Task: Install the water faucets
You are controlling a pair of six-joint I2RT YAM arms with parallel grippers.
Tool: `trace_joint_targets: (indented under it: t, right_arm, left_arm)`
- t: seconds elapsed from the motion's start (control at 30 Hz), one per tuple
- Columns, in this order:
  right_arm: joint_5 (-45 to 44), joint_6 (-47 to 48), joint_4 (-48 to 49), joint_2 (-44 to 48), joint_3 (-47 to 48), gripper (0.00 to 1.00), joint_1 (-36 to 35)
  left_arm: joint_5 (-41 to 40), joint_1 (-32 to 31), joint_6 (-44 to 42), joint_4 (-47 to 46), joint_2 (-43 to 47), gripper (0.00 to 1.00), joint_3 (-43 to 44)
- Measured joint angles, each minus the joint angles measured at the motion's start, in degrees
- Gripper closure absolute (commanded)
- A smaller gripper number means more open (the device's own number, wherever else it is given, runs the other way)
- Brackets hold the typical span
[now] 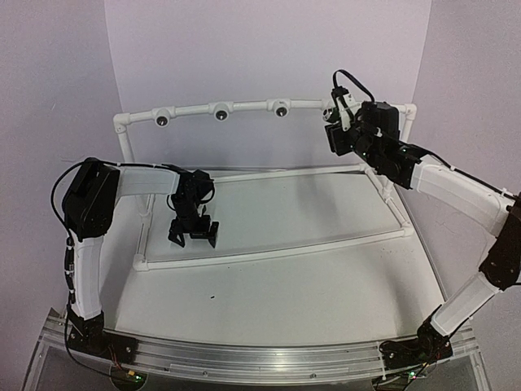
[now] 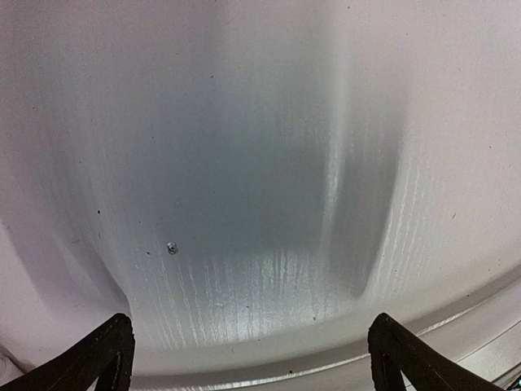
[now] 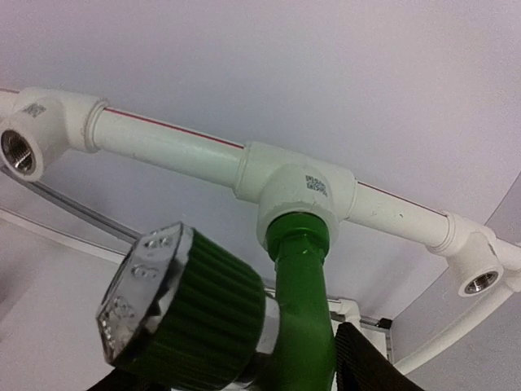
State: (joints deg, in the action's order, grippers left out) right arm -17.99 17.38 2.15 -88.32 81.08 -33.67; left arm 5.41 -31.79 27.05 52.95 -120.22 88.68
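Over the left of the worktop the left pincer hangs spread to its widest with nothing in it, parked clear of the job. At the far right, the right pincer is up at the raised pipe rail. There the green faucet has its stem seated in a white tee fitting, likely for threading. One finger lies just beside the body; whether the pincer grips it or stands loose I cannot tell.

The bent bright-green plastic tap ran off the right wrist picture's bottom edge, where only one ribbed black finger pad showed (grip impossible to judge). From above, the right gripper hid the tap only in part.
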Motion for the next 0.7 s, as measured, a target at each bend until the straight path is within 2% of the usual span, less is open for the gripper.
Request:
trace_joint_targets:
  t: [0.17, 0.3, 0.37, 0.57, 0.7]
  right_arm:
    - [-2.96, 10.71, 3.81, -1.49, 0.03, 0.27, 0.00]
    - [-5.50, 15.63, 7.89, -2.79, 0.02, 0.27, 0.00]
    - [-6.14, 16.90, 9.30, -3.18, 0.02, 0.30, 0.00]
    - [-6.89, 17.65, 11.52, -4.74, 0.02, 0.52, -0.07]
    - [-7.06, 19.07, 10.39, -4.86, 0.05, 0.61, -0.07]
  left_arm:
    - [0.00, 0.00, 0.00, -0.02, 0.00, 0.00, 0.00]
    - [0.00, 0.00, 0.01, -0.02, 0.00, 0.00, 0.00]
    - [0.00, 0.00, 0.00, -0.02, 0.00, 0.00, 0.00]
    - [0.00, 0.00, 0.02, -0.02, 0.00, 0.00, 0.00]
    - [0.00, 0.00, 0.04, -0.03, 0.00, 0.00, -0.02]
